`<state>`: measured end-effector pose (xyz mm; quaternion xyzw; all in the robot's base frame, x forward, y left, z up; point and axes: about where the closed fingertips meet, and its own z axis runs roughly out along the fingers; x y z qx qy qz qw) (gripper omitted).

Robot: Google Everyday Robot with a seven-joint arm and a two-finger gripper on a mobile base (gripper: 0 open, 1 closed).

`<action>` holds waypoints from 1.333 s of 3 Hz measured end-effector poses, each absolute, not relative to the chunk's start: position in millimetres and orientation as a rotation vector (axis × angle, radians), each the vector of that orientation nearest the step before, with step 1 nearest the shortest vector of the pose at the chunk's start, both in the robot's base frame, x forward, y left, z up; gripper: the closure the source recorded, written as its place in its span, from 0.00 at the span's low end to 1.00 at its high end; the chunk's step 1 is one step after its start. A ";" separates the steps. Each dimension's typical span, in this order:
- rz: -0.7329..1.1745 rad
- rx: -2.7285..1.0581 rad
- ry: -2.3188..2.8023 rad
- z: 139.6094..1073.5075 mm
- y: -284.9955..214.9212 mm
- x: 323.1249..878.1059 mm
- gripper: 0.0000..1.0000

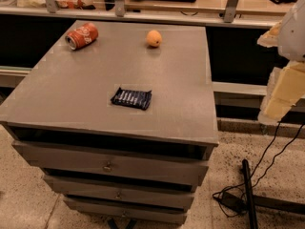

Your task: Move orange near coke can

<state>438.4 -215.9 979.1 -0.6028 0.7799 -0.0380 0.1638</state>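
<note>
The orange [153, 38] sits on the grey cabinet top [86, 89] near its far edge, right of centre. The coke can [81, 36] lies on its side at the far left corner, silver top facing front-left. The two are well apart. My gripper [279, 99] hangs at the right edge of the view, beyond the cabinet's right side and above the floor, far from both objects and holding nothing that I can see.
A dark blue snack wrapper [131, 98] lies in the middle of the cabinet top. Drawers [109, 166] front the cabinet below. Black cables [252, 190] lie on the floor at the right. A glass-railed counter [167, 4] runs behind.
</note>
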 end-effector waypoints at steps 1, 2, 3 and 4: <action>-0.109 -1.719 2.223 979.2 -215.9 438.4 0.00; -0.050 -1.645 2.211 975.8 -214.2 448.9 0.00; 0.029 -1.537 2.189 964.7 -215.1 467.8 0.00; 0.090 -1.413 2.086 954.1 -211.1 504.2 0.00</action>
